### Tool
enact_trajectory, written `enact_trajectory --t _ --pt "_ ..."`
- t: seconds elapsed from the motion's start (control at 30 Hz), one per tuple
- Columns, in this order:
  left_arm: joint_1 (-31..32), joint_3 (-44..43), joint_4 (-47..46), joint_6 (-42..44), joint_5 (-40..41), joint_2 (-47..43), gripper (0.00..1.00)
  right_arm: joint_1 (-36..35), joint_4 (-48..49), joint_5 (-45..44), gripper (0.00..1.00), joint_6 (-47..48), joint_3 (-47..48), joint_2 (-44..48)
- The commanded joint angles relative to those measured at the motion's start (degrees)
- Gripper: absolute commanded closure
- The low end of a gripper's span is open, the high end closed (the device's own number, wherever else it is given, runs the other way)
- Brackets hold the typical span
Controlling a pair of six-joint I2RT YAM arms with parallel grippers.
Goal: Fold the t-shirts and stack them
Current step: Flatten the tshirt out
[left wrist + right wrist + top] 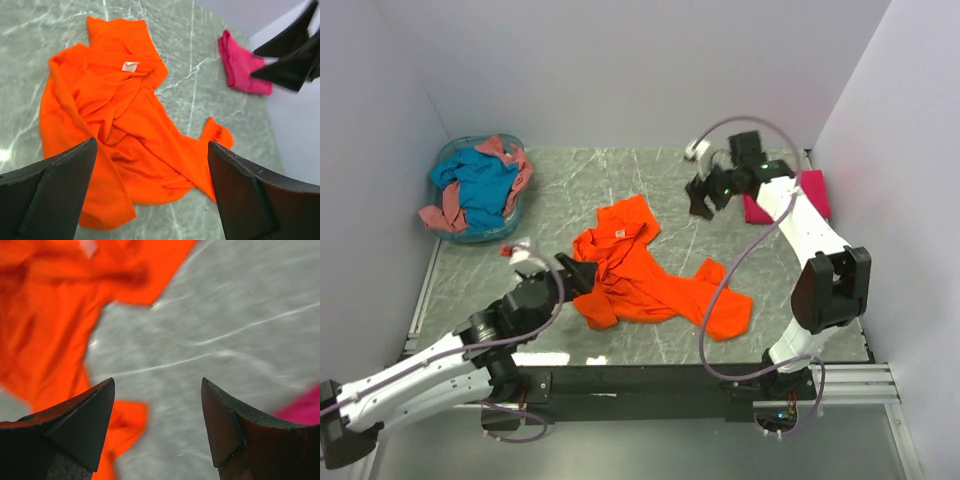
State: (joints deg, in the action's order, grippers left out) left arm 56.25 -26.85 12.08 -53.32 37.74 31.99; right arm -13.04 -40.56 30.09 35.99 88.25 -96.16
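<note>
Nearest the arm bases, the left gripper (582, 272) has its fingers spread wide and nothing between them. It is poised at the left edge of the orange t-shirt (640, 285). In its wrist view the shirt fills the gap between the two dark fingertips (75, 165).

The shirt lies crumpled and unfolded in the middle of the marble-patterned table (550, 190). Its white neck label (130, 66) faces up near the far end, and one part trails off toward the right.

Beyond the shirt's far right side, the right gripper (705, 198) is also spread and empty. It is raised above bare table, with the orange cloth to its left in the wrist view.

Just behind it, against the right wall, lies the magenta t-shirt (815, 190), folded.

In the far left corner the pale blue basket (480, 237) holds the teal t-shirt (480, 185) and the salmon t-shirt (440, 215), bunched together.
</note>
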Motion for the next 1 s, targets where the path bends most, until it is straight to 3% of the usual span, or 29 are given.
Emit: enact_trajectory --t 0.0,0.1,0.13,0.17,0.27,0.33,0.37,0.4,0.47,0.57,0.63,0.77,0.93,0.97 --pt "-1.75 -4.08 -9.95 12.00 -5.03 6.93 0.02 -4.45 -4.45 4.11 0.24 1.29 -4.14 0.79" --pt "-8.41 -10.38 -10.93 18.41 -19.49 15.80 0.06 -2.97 -4.88 4.45 0.27 -1.88 -3.17 0.27" --pt "-14.35 -12.07 -10.85 22.17 -25.02 18.52 0.09 -2.44 -5.14 4.28 0.28 -2.15 -3.52 0.01" --pt "-17.37 -13.82 -10.41 23.51 -36.39 24.29 0.18 -1.91 -5.32 3.67 0.29 -2.93 -4.13 -0.17" --pt "-24.16 -21.11 -9.01 30.19 -46.85 36.77 0.23 0.81 -6.03 2.96 0.35 -3.64 -8.95 -0.43" --pt "-24.61 -28.58 -5.69 35.97 -48.80 43.56 0.22 3.36 -5.85 4.27 0.35 -3.73 -11.59 0.62" --pt "-24.61 -31.65 -4.18 37.48 -49.42 50.99 0.20 4.07 -4.63 4.63 0.35 -4.08 -14.48 1.41" --pt "-24.61 -38.73 -1.82 39.15 -50.82 54.90 0.18 5.20 -3.92 5.15 0.35 -4.26 -15.90 3.33" --pt "-24.35 -46.50 5.65 42.85 -51.80 66.06 0.10 5.92 -3.30 5.25 0.35 -4.26 -18.45 5.01" --pt "-22.59 -61.60 12.59 47.68 -47.77 76.98 0.09 6.44 -3.56 5.86 0.35 -3.91 -20.04 6.95" --pt "-21.36 -66.20 15.86 50.49 -43.47 82.67 0.09 6.97 -2.96 7.08 0.35 -4.52 -20.74 7.21" --pt "-19.60 -73.51 22.28 52.62 -35.21 88.33 0.18 7.94 -2.77 8.67 0.35 -4.26 -21.28 6.69" --pt "-18.63 -73.70 24.66 54.20 -34.83 90.09 0.37 8.20 -2.60 9.20 0.35 -4.43 -21.27 6.69" --pt "-18.63 -73.35 24.84 54.02 -34.66 90.18 0.51 8.20 -2.60 9.29 0.36 -4.43 -21.27 6.60"
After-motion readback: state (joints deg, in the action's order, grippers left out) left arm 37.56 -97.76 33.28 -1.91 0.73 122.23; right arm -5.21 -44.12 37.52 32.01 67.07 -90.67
